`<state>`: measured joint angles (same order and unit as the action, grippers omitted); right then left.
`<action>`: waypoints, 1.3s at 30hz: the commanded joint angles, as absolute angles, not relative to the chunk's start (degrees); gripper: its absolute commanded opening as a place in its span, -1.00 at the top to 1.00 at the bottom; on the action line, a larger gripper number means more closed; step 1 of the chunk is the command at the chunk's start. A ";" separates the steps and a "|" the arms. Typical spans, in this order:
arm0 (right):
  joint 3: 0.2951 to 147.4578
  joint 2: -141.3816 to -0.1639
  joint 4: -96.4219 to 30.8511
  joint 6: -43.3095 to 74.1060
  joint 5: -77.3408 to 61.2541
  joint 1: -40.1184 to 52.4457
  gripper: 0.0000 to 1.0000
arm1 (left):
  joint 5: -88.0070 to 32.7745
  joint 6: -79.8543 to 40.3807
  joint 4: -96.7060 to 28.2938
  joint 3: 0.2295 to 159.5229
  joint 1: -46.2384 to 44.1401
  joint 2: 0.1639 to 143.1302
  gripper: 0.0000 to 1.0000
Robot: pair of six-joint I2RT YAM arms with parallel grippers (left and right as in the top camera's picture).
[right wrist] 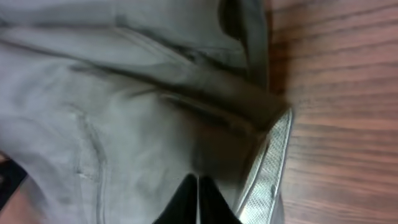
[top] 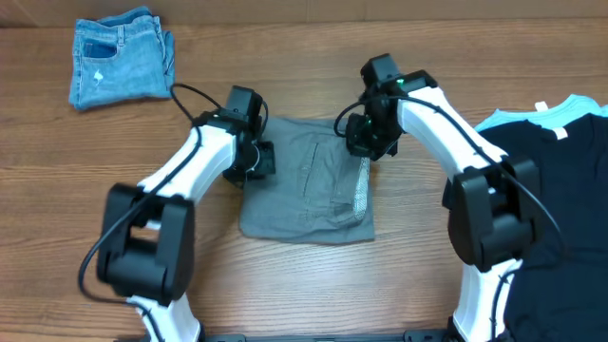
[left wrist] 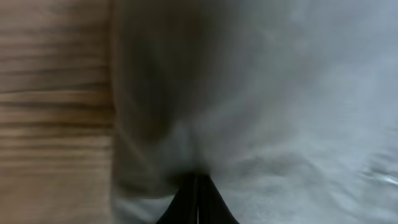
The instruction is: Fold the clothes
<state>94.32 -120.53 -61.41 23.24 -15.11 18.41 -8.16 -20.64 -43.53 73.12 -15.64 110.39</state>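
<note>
**Grey shorts nipped at the left edge, mid-table**

Off at the far left lie the blue denim shorts (top: 122,57), bunched and well apart from the work. Next comes the left gripper (top: 255,160) at the left edge of the grey shorts (top: 304,195), its fingers pressed together with cloth puckering into their tips, so I take it to be clamped on the fabric. The shorts lie flat in the middle of the table (top: 57,209), a pale mesh lining (top: 361,195) showing along their right side. The right gripper (top: 367,141) sits at their upper right corner, fingers closed but empty just above the cloth. Black and teal garments (top: 560,161) lie beyond it at the right.

The cloth looks light, soft and limp (it will sag and drag between two pinches rather than hold a line); the stitched seams and hems look the firmest places to take hold, and one thin layer may slip free.
</note>
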 commanded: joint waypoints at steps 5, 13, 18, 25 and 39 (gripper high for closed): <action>94.13 -121.91 -60.84 27.38 -8.97 18.04 0.92 | -2.81 -21.91 -45.50 73.30 -12.82 116.57 0.92; 95.39 -121.47 -62.48 37.26 2.81 17.98 0.93 | -2.74 -21.89 -47.37 73.97 -11.20 114.10 0.92; 100.73 -117.32 -70.37 38.79 6.83 17.98 0.92 | -2.57 -21.85 -50.89 76.53 -11.29 106.83 0.90; 103.48 -110.06 -77.54 24.95 -11.00 19.35 0.92 | -4.58 -21.85 -55.88 77.28 -12.95 94.87 -0.67; 87.55 -110.28 -68.84 21.61 -22.04 26.04 0.92 | -9.78 -19.46 -60.82 68.97 -13.21 96.38 0.92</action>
<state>91.85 -109.78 -70.98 22.31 -16.93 26.26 -7.49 -20.05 -61.76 71.26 -12.78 95.77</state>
